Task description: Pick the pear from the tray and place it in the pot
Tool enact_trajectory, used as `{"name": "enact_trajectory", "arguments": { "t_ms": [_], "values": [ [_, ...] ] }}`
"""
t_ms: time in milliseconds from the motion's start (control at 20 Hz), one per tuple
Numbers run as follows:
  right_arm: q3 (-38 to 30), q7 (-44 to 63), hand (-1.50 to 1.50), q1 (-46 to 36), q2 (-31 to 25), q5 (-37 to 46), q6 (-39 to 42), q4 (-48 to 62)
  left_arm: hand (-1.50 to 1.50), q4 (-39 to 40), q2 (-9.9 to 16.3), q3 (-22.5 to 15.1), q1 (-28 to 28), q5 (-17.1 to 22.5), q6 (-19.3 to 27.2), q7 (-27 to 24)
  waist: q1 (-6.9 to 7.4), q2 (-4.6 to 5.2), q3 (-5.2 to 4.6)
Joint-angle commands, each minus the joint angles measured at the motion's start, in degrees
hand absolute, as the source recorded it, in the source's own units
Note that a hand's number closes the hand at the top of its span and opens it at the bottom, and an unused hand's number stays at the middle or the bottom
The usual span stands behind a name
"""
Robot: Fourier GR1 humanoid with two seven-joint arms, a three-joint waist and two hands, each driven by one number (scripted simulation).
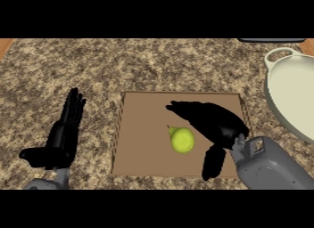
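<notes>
Upright lengthwise, pear [182, 140] points stem-away on tray [140, 156]; right robot hand [216, 122] spread beside it.

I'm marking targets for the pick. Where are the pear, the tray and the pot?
pear [182, 140]: head view, on its wide lower body.
tray [141, 147]: head view, on its bare brown floor left of the pear.
pot [304, 98]: head view, on its pale inside.

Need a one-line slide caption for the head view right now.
Black right hand open over the yellow-green pear on the brown tray; cream pot waits right; left hand rests.
</notes>
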Motion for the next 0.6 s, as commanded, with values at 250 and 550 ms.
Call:
{"name": "enact_trajectory", "arguments": {
  "t_ms": [250,550],
  "values": [
    [-2.19,-0.37,-1.50,0.82,6.89,6.10,4.84,5.22,0.00,-1.43,-5.15,-1.88,3.12,-5.28,1.29,-1.89,0.03,0.00,0.02],
    [-1.78,-7.49,-1.50,4.82,8.29,15.39,2.28,8.80,0.00,-4.41,-3.79,1.26,5.38,-4.74,-2.32,-0.14,0.02,0.00,0.03]
  ]
}}
